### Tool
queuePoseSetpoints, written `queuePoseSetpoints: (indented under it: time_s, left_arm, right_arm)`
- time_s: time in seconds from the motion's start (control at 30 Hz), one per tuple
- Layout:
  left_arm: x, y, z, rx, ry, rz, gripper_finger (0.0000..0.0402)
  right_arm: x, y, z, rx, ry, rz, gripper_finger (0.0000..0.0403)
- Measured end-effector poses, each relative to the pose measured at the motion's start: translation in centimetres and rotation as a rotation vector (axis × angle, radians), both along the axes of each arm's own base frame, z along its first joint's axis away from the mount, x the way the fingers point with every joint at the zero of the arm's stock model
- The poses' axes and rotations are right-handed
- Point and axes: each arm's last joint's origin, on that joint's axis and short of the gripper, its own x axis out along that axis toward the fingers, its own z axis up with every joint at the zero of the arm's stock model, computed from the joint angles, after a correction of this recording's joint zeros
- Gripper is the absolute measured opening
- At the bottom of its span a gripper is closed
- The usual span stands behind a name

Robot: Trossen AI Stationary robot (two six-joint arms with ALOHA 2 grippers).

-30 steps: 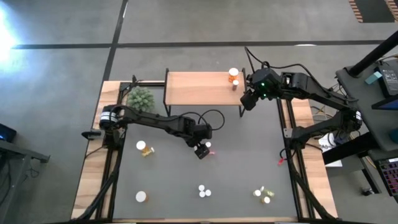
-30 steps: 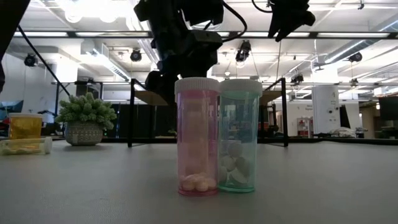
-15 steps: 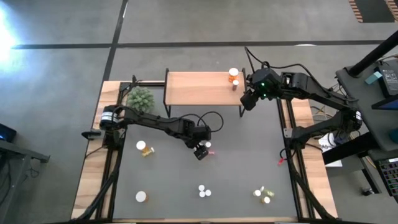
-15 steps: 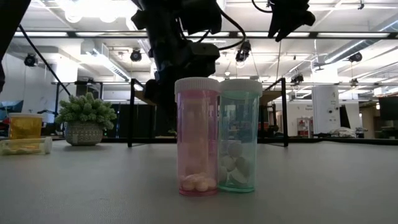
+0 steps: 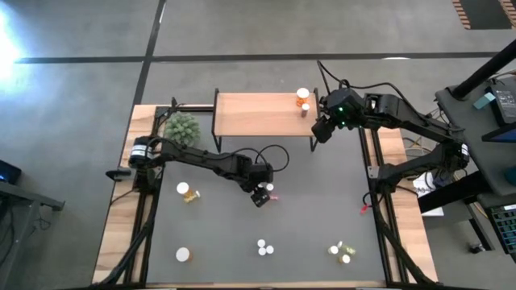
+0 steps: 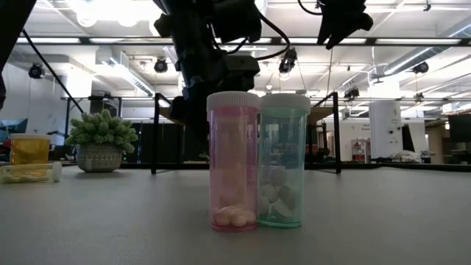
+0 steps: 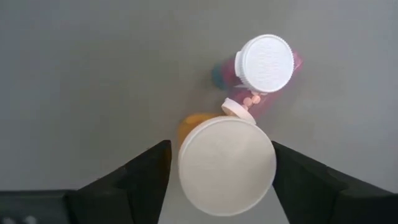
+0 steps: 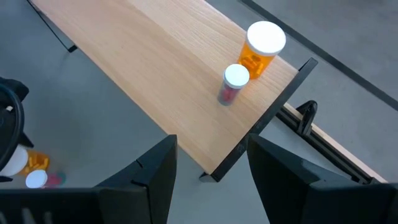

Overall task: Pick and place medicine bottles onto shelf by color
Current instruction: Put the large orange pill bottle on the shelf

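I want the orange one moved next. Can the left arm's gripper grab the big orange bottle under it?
Probably yes: the left gripper has a finger on each side of the orange bottle, and nothing stands between them.

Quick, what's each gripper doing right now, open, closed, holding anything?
Left gripper: open around the large orange bottle, fingers either side; grip cannot be told.
Right gripper: open, empty, hovering beside the shelf.

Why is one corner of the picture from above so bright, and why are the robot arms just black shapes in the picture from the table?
High view: a white glare washes out the floor in the top left corner. Low view: bright ceiling lights shine from behind, so the arms turn into dark shapes, while the pink bottle close to the camera glows clearly.
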Motion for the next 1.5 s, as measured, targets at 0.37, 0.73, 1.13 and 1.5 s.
queuePoseSetpoints:
  time_s: [0.37,0.73,1.13,1.5]
  left_arm:
    - [0.1,0.0,0.3,0.003,-0.009,0.001,0.0189]
    - [-1.3,1.4,4.3,0.022,-0.03,0.012,0.0194]
    - [-2.9,7.1,12.5,0.126,-0.183,0.085,0.0194]
    - [-5.8,12.8,16.8,0.286,-0.084,0.013,0.0194]
  right_arm:
    - [0.0,0.0,0.0,0.0,0.0,0.0,0.0185]
    - [0.0,0.0,0.0,0.0,0.0,0.0,0.0185]
    - [0.0,0.0,0.0,0.0,0.0,0.0,0.0185]
    - [0.0,0.0,0.0,0.0,0.0,0.0,0.0185]
